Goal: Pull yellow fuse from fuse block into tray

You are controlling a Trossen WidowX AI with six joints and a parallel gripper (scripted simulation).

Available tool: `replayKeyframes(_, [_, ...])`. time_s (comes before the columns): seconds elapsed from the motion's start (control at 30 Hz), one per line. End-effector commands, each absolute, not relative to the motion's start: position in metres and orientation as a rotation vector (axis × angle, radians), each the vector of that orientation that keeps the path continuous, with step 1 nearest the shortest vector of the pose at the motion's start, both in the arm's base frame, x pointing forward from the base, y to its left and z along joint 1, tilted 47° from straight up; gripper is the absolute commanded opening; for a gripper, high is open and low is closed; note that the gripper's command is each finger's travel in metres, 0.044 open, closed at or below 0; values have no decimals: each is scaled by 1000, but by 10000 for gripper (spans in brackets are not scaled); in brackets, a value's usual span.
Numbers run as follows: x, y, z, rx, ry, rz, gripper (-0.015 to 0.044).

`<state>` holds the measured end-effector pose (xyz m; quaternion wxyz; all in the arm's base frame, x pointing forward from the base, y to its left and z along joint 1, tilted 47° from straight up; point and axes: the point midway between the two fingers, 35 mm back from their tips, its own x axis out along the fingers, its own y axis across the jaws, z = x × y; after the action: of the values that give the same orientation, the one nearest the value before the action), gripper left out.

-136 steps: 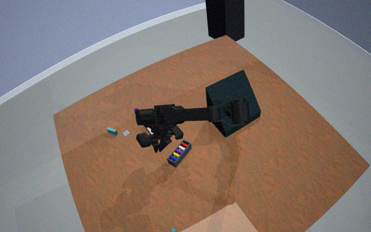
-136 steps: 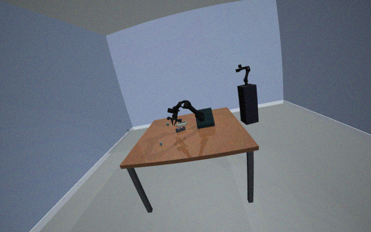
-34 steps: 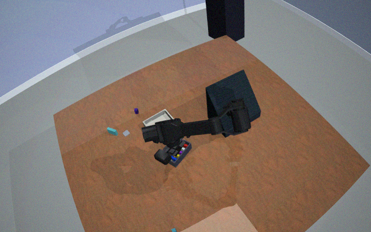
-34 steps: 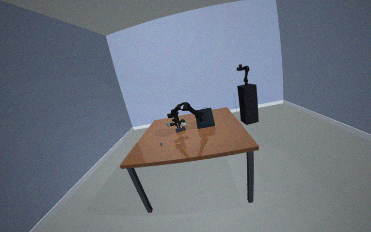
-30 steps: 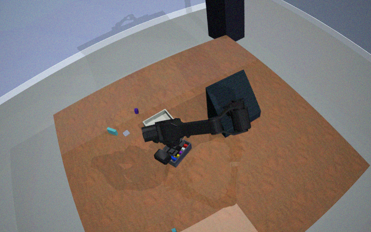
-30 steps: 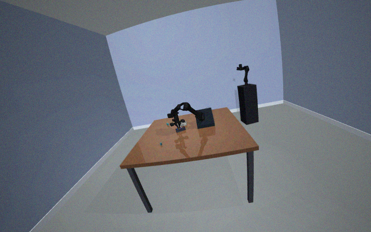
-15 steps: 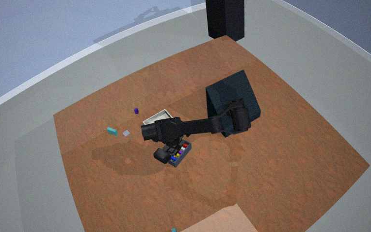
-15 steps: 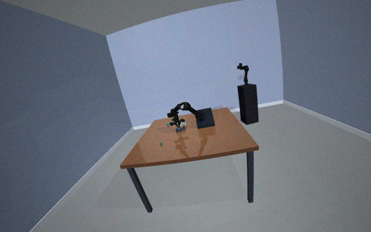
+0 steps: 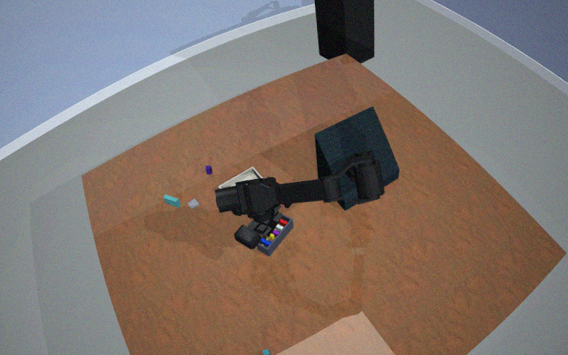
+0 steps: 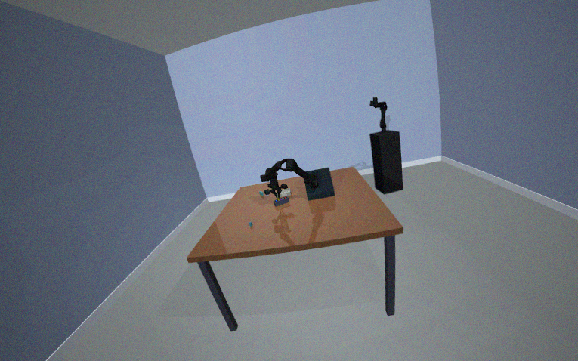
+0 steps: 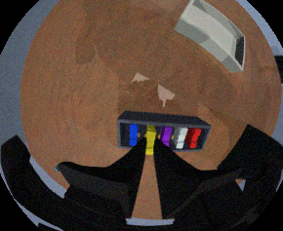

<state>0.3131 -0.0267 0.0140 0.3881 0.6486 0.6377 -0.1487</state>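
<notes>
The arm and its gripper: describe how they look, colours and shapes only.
The arm is black all over, built of boxy links and rounded, drum-like joints, and it rises from a dark teal base. The gripper is black as well; in the wrist view its two fingers are broad wedges that taper to narrow tips. No cables, labels or markings can be made out.
</notes>
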Motion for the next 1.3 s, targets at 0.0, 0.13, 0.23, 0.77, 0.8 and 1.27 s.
replayKeyframes(0.0, [313, -28, 16, 1643, 1623, -377, 0])
replayKeyframes(0.13, [312, -30, 17, 1644, 1623, -377, 0])
replayKeyframes(0.23, [312, -31, 18, 1644, 1623, -377, 0])
replayKeyframes(0.77, [311, -36, 24, 1646, 1624, -377, 0])
replayKeyframes(0.8, [311, -37, 24, 1646, 1624, -377, 0])
replayKeyframes(1.27, [310, -41, 29, 1647, 1624, -377, 0])
